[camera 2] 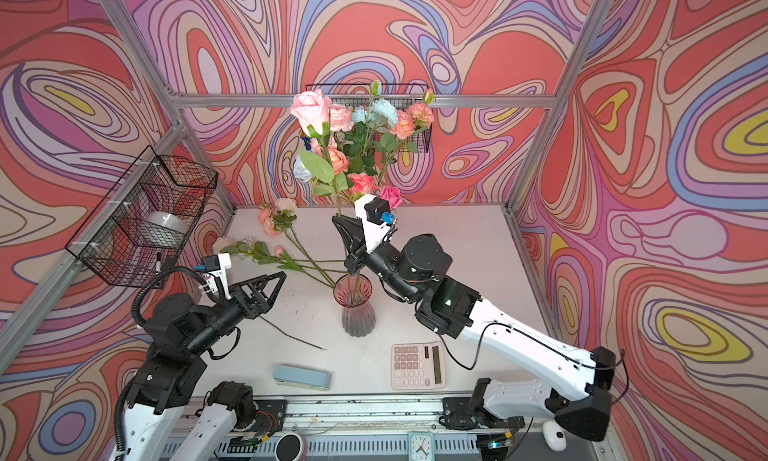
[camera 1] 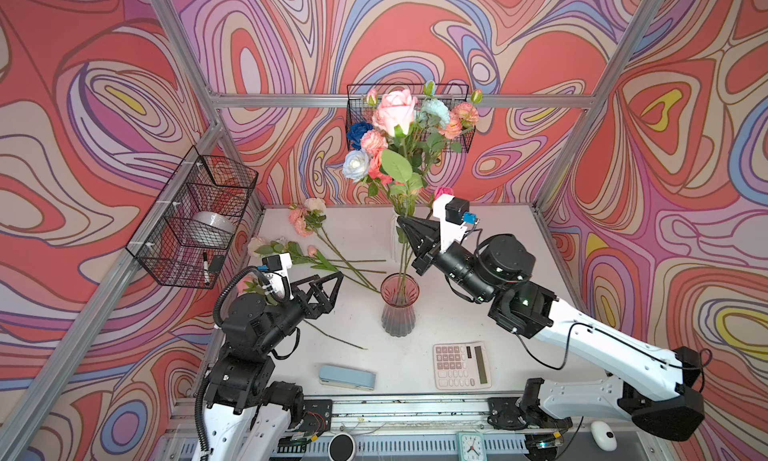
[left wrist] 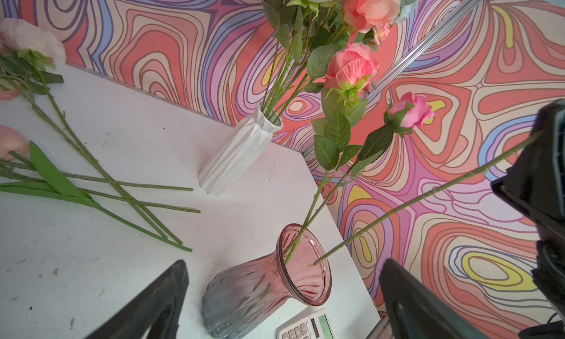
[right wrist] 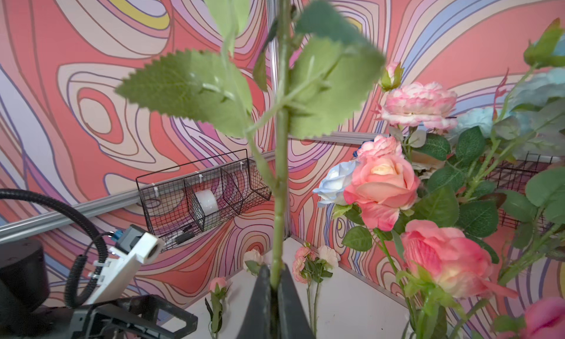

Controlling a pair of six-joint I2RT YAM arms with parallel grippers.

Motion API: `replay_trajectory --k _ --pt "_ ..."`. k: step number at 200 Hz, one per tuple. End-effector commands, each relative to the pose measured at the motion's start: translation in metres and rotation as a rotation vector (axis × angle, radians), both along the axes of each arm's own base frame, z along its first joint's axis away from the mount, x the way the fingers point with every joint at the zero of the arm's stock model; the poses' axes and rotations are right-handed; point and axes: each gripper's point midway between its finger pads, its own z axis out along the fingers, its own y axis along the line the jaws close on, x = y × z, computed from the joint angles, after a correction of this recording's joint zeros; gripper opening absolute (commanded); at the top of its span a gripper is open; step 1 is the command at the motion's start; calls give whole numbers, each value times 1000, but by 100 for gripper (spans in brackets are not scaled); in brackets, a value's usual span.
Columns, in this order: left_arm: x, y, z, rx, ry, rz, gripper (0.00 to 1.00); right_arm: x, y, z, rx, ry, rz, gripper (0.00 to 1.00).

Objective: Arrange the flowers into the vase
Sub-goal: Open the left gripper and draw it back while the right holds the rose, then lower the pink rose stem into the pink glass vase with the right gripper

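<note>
- Two vases: one pink glass vase [camera 1: 399,309], one white vase [left wrist: 241,151].
- Two wire baskets: left basket [camera 1: 195,230], back basket [camera 1: 357,108].
- One calculator [camera 1: 461,365].
- One stapler [camera 1: 347,377].
- One clock [camera 1: 471,444].
- One mouse [camera 1: 603,435].
- Flowers [camera 1: 305,226] loose on the worktop [camera 1: 415,355]: several, with stems crossed and the exact count unclear.

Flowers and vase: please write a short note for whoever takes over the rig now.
Right gripper: fingers shut on the stem of the pink rose, lower end at the glass vase mouth.
Left gripper: open, empty, beside that vase.
Done: two roses stand in it; a bunch fills the white vase.
To do: lower and release this rose, then bring the loose flowers from the table.
</note>
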Motion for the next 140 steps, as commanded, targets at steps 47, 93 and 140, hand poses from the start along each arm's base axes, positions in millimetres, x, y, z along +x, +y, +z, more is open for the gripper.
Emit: replay_trajectory --k 47,93,140 --pt "0 5 -16 30 30 30 100 21 6 -82 -39 139 -74 0" --pt "7 9 -29 41 96 60 100 26 -2 -142 -111 419 -134 14" --pt "17 9 -42 46 182 77 100 13 -12 -161 -131 570 -130 57"
